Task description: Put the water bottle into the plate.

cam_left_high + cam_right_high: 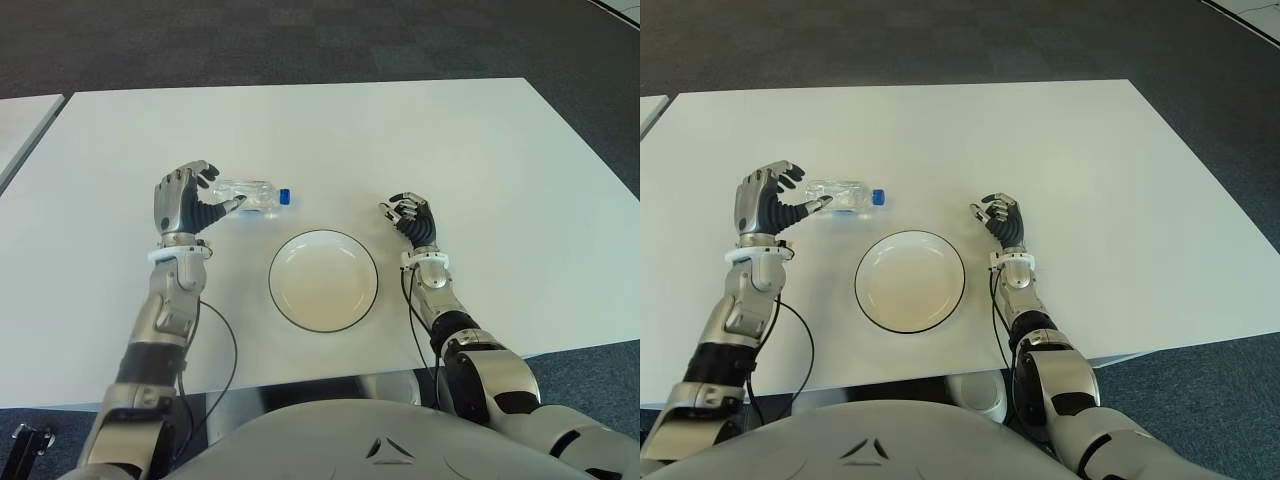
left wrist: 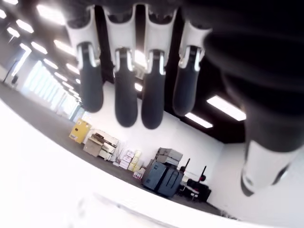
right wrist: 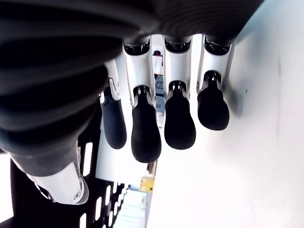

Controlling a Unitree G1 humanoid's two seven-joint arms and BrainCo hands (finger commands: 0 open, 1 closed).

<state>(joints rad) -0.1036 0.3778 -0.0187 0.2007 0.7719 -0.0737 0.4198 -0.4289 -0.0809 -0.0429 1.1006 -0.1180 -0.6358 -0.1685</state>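
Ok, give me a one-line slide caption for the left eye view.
Left robot hand open beside the lying water bottle, empty plate nearer the robot, right robot hand idle right of the plate.

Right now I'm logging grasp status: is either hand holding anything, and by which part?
Nothing is held. The left hand is open at the base end of the clear plastic water bottle, not closed on it. The right hand is empty.

Open-plan office, dark carpet [image 1: 300,40], white table [image 1: 400,140], ceiling strip lights [image 2: 227,107] (stacked boxes [image 2: 126,156] behind)
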